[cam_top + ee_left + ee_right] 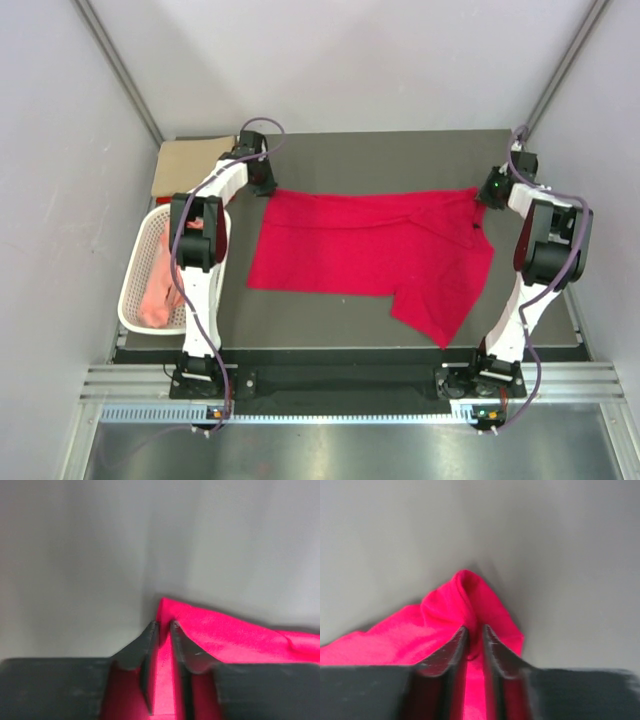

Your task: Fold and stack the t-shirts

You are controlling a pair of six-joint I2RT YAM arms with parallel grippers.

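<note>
Now: crimson t-shirt (pixel 370 245) lies spread across the desk's (pixel 330 325) middle. Left gripper (pixel 162 625), at the desk's far left, nearly closed, pinches the shirt's edge. Right gripper (pixel 474 628), at the desk's far right, pinches bunched red cloth likewise. White basket (pixel 128 300) beside the desk's left edge holds salmon cloth (pixel 158 290).

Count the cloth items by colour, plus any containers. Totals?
red t-shirt, spread on the table: 1
tan cloth, far left corner: 1
salmon pink cloth, in the basket: 1
white basket: 1
red folded cloth, under the tan one: 1
Total: 5
</note>
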